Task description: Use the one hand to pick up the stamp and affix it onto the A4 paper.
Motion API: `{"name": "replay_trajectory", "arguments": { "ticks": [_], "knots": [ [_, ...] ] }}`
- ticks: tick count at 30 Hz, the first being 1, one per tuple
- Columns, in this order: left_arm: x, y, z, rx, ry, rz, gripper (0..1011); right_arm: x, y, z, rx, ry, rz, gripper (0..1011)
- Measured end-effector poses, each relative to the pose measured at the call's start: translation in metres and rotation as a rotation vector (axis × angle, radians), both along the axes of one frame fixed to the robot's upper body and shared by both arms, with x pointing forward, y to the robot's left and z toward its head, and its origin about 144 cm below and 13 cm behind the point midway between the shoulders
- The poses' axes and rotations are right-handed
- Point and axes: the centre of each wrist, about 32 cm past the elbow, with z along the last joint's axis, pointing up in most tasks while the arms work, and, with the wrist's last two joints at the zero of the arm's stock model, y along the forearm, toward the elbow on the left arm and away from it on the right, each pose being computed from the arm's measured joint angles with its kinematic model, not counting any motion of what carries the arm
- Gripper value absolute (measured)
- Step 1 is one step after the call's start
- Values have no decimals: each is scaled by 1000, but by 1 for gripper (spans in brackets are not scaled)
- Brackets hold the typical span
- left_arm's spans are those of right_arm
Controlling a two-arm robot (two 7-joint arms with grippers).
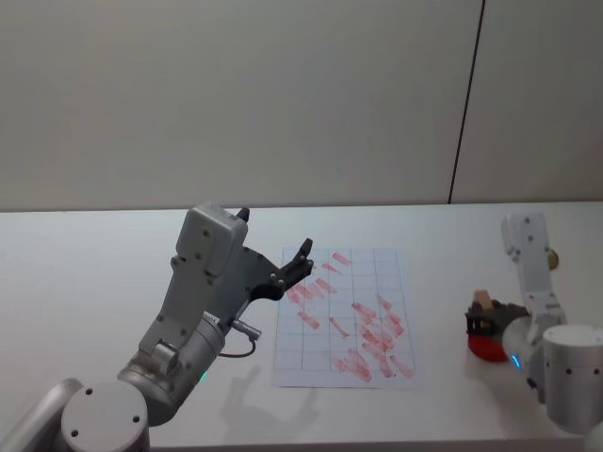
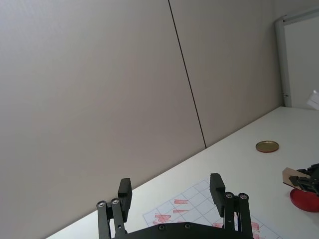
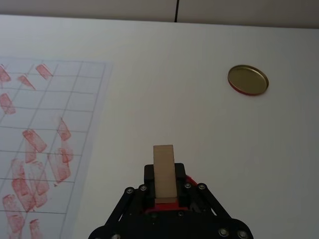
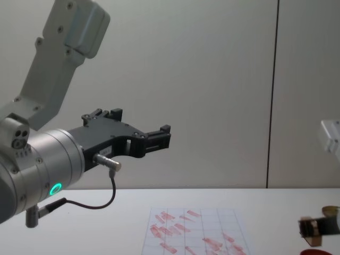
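The stamp (image 3: 164, 172) stands upright, clamped in the right gripper (image 3: 164, 191) just over the red disc (image 1: 490, 347), right of the paper (image 1: 345, 315). To do it well, lower the stamp onto the red disc and let go. The left gripper (image 2: 171, 195) hangs open, raised above the paper's left side

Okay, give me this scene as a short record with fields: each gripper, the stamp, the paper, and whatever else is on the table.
right gripper: shut on the stamp, low over the red disc, to the right of the paper
stamp: pale wooden block, held upright between the fingers
left gripper: open, holding nothing, raised above the paper's left edge
paper: white gridded sheet, flat on the table, covered in red stamp marks
red disc: flat, under the stamp
gold disc: flat, farther back, apart from the paper
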Motion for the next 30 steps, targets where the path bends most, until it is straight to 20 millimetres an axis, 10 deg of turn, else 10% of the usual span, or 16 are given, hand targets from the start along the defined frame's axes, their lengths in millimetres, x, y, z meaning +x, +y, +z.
{"name": "replay_trajectory", "arguments": {
  "ticks": [19,30],
  "knots": [
    [0,0,0,0,0,0,993,-1,-10,-19,-22,70,-21,226],
    [0,0,0,0,0,0,993,-5,-11,-21,-18,65,-9,566]
  ]
}}
